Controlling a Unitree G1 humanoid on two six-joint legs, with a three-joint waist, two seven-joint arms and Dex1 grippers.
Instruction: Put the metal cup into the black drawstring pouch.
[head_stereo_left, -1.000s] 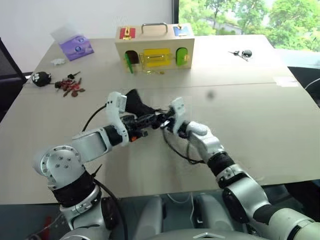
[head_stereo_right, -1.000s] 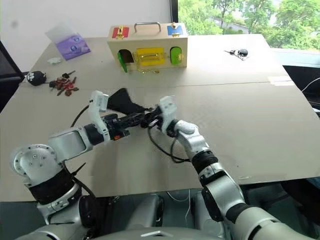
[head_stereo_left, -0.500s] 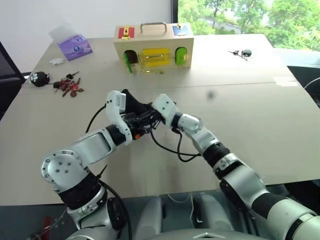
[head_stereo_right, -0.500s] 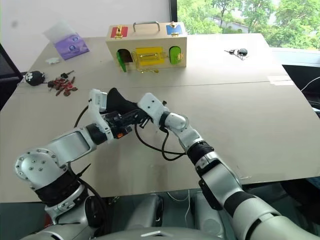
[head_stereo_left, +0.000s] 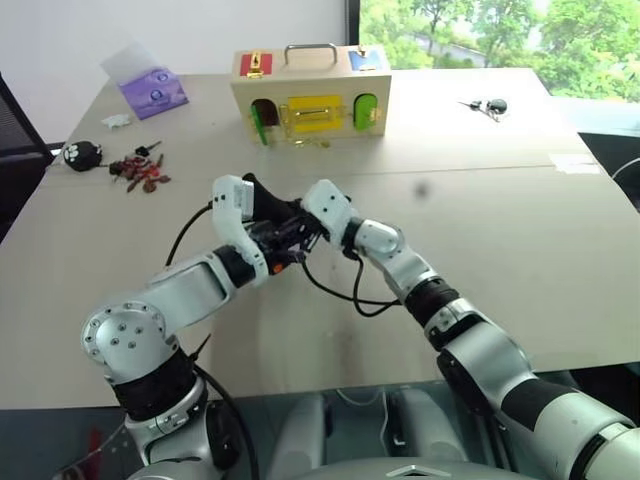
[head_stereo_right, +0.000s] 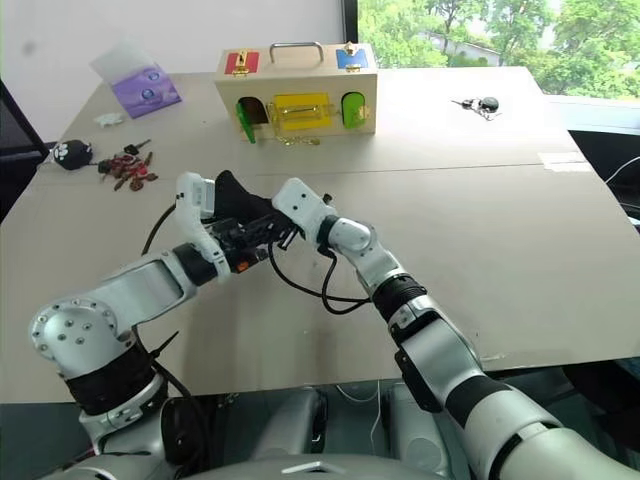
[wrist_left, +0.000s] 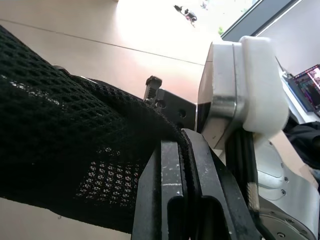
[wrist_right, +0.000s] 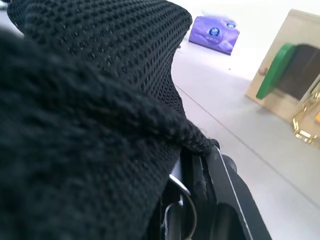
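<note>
A: Pouch location?
B: Black drawstring pouch (head_stereo_left: 268, 205) is up off the bench (head_stereo_left: 520, 230), mid-bench, pinched between left claw (head_stereo_left: 283, 238) and right claw (head_stereo_left: 308, 228), both clamped shut on its mesh.

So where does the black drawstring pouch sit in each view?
Left eye: black drawstring pouch centre-left, between both claws.
Right eye: same, left of centre.
Left wrist: mesh fills the left side, pinched by black fingers.
Right wrist: mesh covers most.
Shared landmark: wooden box.
</note>
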